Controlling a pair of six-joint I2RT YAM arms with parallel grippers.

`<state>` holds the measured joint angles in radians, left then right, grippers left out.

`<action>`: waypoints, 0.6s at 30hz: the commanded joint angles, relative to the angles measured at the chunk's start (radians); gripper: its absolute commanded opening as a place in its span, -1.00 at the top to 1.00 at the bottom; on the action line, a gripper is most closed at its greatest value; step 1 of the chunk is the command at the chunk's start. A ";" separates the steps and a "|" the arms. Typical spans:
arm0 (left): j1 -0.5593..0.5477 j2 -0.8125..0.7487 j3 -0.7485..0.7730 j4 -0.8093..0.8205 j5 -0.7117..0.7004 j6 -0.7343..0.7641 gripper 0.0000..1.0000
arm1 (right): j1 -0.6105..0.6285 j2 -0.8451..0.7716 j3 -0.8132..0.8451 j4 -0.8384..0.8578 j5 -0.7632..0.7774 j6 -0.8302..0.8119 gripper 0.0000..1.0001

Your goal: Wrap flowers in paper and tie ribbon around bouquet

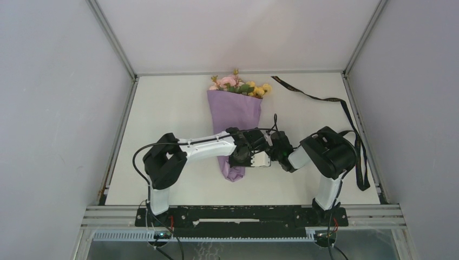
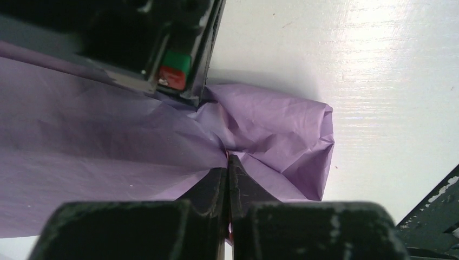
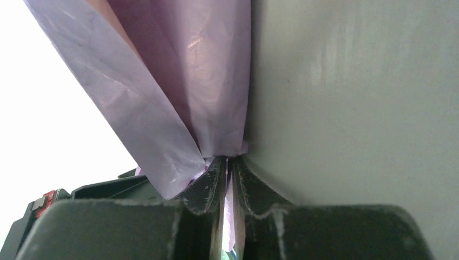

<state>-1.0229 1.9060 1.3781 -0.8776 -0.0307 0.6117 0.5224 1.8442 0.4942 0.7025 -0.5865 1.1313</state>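
The bouquet lies lengthwise on the white table, with the pink and yellow flowers (image 1: 238,85) sticking out of the far, wide end of the purple paper (image 1: 234,111) cone. Both grippers meet at the cone's narrow near part. My left gripper (image 2: 228,162) is shut, pinching a crumpled fold of the paper (image 2: 270,135) at its fingertips. My right gripper (image 3: 228,162) is shut on a flap of the paper (image 3: 178,97), and a strip shows between its fingers. The dark ribbon (image 1: 325,99) lies loose on the table, running from beside the flowers past the right arm.
The ribbon's near end (image 1: 364,181) trails along the table's right edge beside the right arm's elbow (image 1: 330,151). Grey walls close in the table on three sides. The right gripper's body (image 2: 162,49) sits close above the paper in the left wrist view.
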 commanded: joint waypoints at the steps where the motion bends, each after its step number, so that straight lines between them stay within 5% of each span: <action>1: -0.014 -0.001 -0.011 0.053 0.022 0.053 0.87 | -0.012 -0.069 -0.023 0.043 0.040 0.009 0.59; 8: -0.015 0.001 -0.042 0.067 0.008 0.071 0.86 | -0.121 -0.276 -0.024 -0.226 0.097 -0.163 0.27; 18: -0.016 0.008 -0.045 0.075 0.009 0.061 0.83 | -0.299 -0.261 0.155 -0.312 -0.010 -0.379 0.00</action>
<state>-1.0321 1.9114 1.3472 -0.8165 -0.0311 0.6624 0.2359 1.5784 0.5377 0.4049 -0.5659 0.8841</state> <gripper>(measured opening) 0.073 0.462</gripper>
